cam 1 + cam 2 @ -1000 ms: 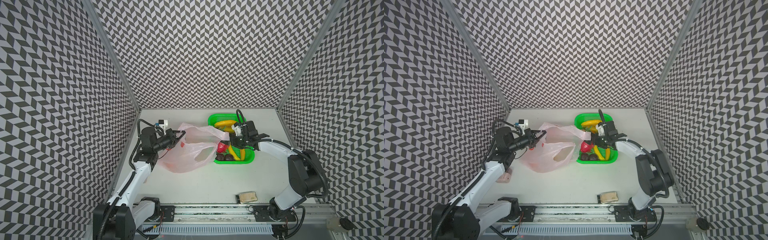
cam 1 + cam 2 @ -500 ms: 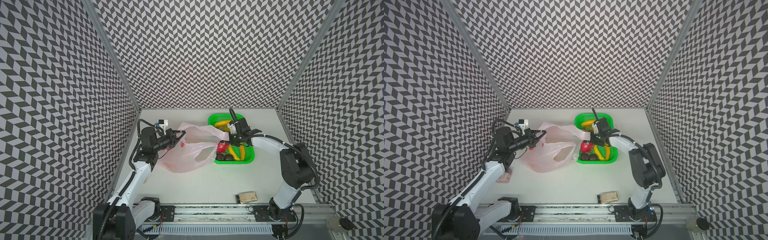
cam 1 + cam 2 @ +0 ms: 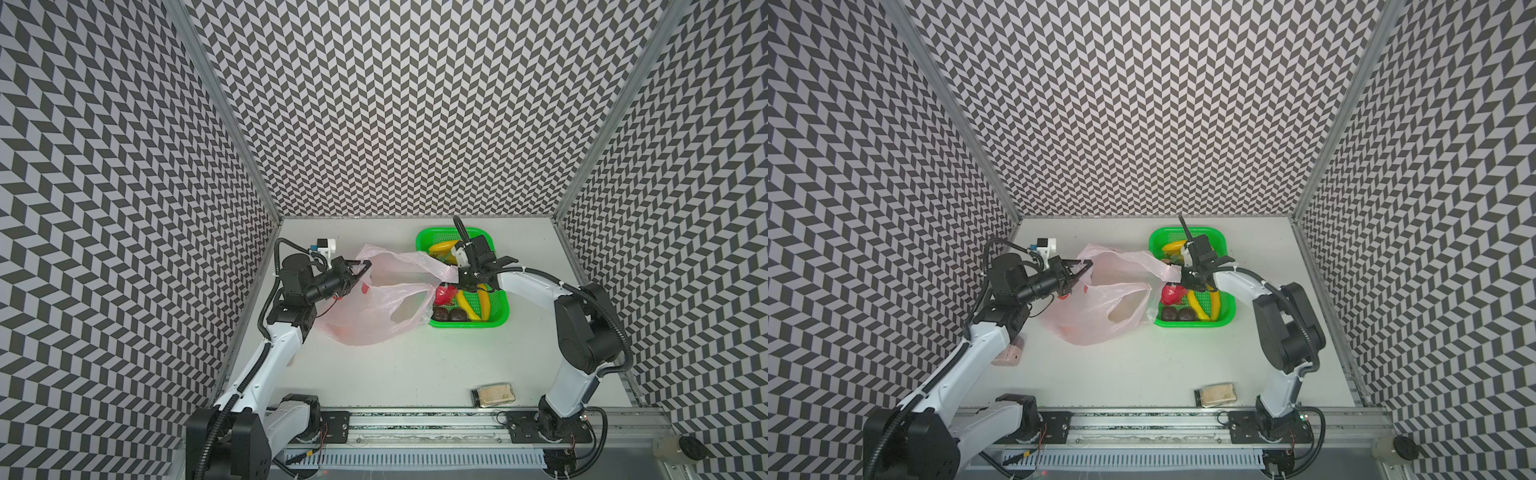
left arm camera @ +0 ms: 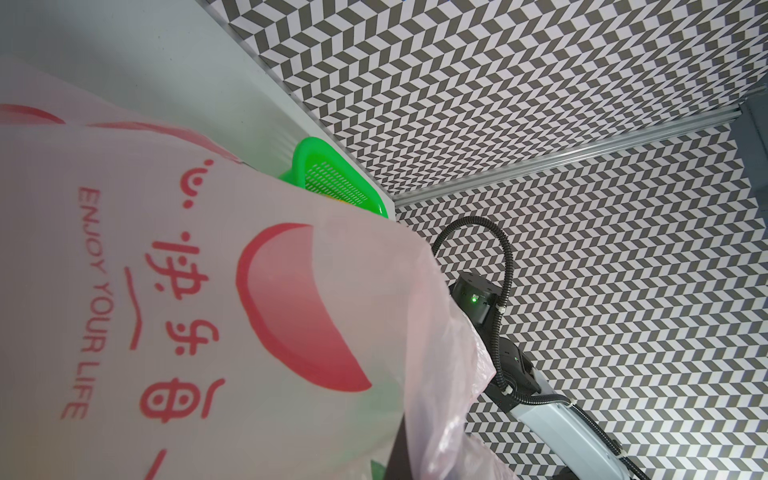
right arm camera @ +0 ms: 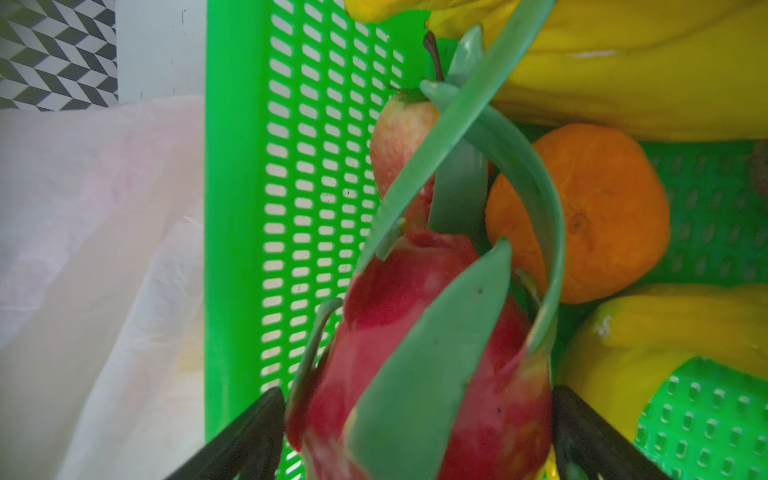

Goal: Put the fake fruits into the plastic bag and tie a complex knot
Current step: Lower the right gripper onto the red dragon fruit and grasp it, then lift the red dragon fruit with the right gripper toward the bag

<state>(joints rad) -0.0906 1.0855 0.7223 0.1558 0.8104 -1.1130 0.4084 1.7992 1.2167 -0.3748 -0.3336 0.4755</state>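
Left gripper (image 3: 360,267) clamped on the upper rim of the pink bag (image 3: 374,303), holding it lifted. Bag sits on the table (image 3: 395,365) just beside the green basket (image 3: 500,318), mouth facing it. Right gripper (image 5: 417,415) down in the basket, jaws spread wide, fingers (image 5: 249,432) either side of the dragon fruit (image 5: 424,353). Bananas (image 3: 482,301), orange (image 5: 582,212) and dark brown fruits (image 3: 449,314) lie in the basket.

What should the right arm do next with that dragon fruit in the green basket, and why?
Probably close the right gripper on the dragon fruit: its open jaws flank it in the green basket, while the left gripper holds the plastic bag open beside it.
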